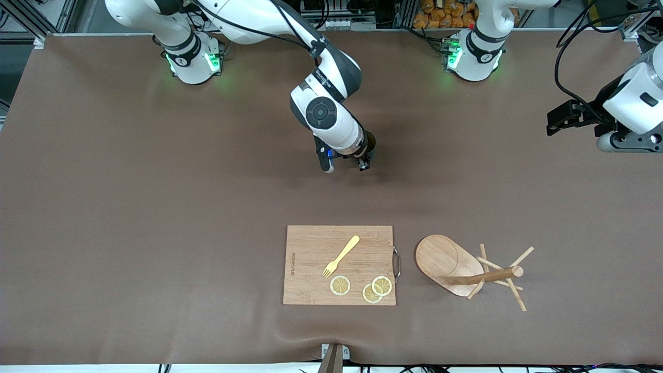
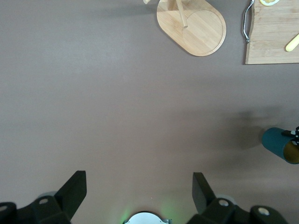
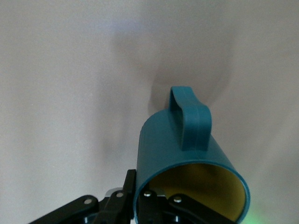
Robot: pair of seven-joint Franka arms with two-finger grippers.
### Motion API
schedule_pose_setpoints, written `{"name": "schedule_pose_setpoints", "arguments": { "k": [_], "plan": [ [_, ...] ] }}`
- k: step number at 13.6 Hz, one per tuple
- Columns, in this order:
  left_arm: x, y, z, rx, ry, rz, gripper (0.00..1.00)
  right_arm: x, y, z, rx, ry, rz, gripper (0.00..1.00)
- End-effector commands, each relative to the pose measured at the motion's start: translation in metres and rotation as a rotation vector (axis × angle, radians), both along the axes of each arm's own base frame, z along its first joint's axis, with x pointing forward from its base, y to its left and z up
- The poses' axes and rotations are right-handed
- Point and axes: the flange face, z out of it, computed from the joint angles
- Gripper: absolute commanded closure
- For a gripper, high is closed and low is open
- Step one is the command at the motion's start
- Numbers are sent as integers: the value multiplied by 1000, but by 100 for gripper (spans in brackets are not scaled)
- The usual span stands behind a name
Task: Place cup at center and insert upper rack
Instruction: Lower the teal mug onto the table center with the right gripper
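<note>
My right gripper point(image 1: 362, 158) hangs over the middle of the table, shut on the rim of the dark teal cup point(image 3: 187, 149), one finger point(image 3: 131, 186) outside the wall and the other inside. The cup is tilted, its handle and yellowish inside showing; in the front view the wrist hides most of the cup point(image 1: 369, 141). The upper rack point(image 1: 445, 264), a wooden mug tree, stands upright near the front camera, its post point(image 1: 489, 276) and pegs rising from its flat base. My left gripper point(image 2: 139, 186) waits open and empty above the left arm's end of the table.
A wooden cutting board point(image 1: 311, 269) with a metal handle lies beside the mug tree, toward the right arm's end. On it rest a yellow fork point(image 1: 342, 255) and three lemon slices point(image 1: 340, 285). Brown cloth covers the table point(image 1: 155, 207).
</note>
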Motion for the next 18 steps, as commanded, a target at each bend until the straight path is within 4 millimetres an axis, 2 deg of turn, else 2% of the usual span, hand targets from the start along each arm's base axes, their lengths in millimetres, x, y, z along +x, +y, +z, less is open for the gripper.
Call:
{"name": "schedule_pose_setpoints", "arguments": {
  "k": [1, 7, 8, 10, 12, 13, 14, 15, 16, 17, 18],
  "plan": [
    [1, -1, 2, 9, -10, 2, 0, -4, 11, -18, 7, -6, -25, 100],
    [1, 1, 2, 9, -8, 4, 0, -5, 11, -29, 2, -6, -31, 100],
    [1, 1, 2, 9, -8, 4, 0, -1, 8, -28, 4, -2, -43, 95],
    [1, 1, 1, 9, -7, 4, 0, -2, 10, -27, 4, -3, -41, 70],
    [1, 1, 1, 9, -7, 4, 0, -3, 9, -29, 1, -2, -40, 60],
    [1, 1, 1, 9, -7, 4, 0, -3, 9, -30, 0, -1, -40, 48],
    [1, 1, -1, 9, -4, 4, 0, -1, 8, -29, 0, -1, -42, 46],
    [1, -1, 1, 9, -7, 1, 0, -1, 8, -28, 1, -2, -42, 37],
    [1, -1, 1, 9, -8, 1, 0, 0, 8, -27, 0, 2, -41, 23],
    [1, -2, 0, 9, -7, -1, 0, 0, 7, -25, 0, 3, -40, 16],
    [1, -2, 0, 9, -7, 1, 0, 0, 6, -22, -4, 12, -35, 14]
  ]
}}
